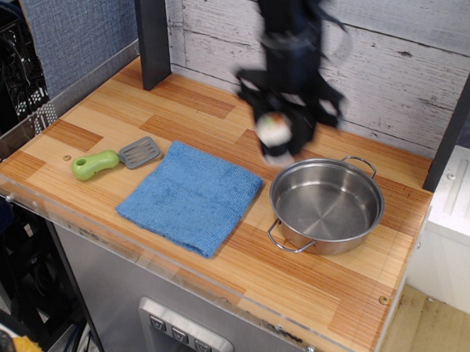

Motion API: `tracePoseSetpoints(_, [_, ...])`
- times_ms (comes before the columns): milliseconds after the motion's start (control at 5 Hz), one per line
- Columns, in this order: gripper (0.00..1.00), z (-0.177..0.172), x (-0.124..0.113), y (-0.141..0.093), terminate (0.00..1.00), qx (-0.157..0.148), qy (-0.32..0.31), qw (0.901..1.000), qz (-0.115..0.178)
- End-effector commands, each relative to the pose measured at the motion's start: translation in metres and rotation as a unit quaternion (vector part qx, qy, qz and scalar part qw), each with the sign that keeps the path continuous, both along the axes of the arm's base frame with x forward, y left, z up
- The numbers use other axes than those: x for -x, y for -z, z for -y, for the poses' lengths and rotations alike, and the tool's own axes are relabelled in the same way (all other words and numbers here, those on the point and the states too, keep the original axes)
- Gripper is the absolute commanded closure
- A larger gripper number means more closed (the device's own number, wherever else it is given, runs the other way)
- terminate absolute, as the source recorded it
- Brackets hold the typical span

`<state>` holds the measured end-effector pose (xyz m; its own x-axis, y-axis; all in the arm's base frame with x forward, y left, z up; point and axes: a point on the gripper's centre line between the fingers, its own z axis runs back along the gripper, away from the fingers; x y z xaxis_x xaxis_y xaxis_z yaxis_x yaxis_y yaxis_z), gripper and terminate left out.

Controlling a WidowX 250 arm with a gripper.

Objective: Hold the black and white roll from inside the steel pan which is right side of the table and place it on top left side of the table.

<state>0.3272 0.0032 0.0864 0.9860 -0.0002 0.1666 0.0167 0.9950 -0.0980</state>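
My gripper is blurred by motion and is shut on the black and white roll. It holds the roll in the air above the table, just left of the steel pan's far rim. The roll's orange-green end faces the camera. The steel pan stands on the right side of the table with nothing in it, both wire loop handles showing. The arm reaches down from the top of the view.
A blue cloth lies in the middle of the table. A green-handled grey spatula lies to its left. A dark post stands at the back left. A plank wall runs along the back.
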Motion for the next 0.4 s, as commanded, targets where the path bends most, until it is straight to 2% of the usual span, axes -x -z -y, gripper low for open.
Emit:
tracePoseSetpoints(0, [1.0,-0.095,-0.009,-0.002,0.0,-0.043,-0.127,0.991,0.0])
tracePoseSetpoints(200, [1.0,-0.145,-0.023,0.003,0.0,-0.076,-0.147,0.9863,-0.003])
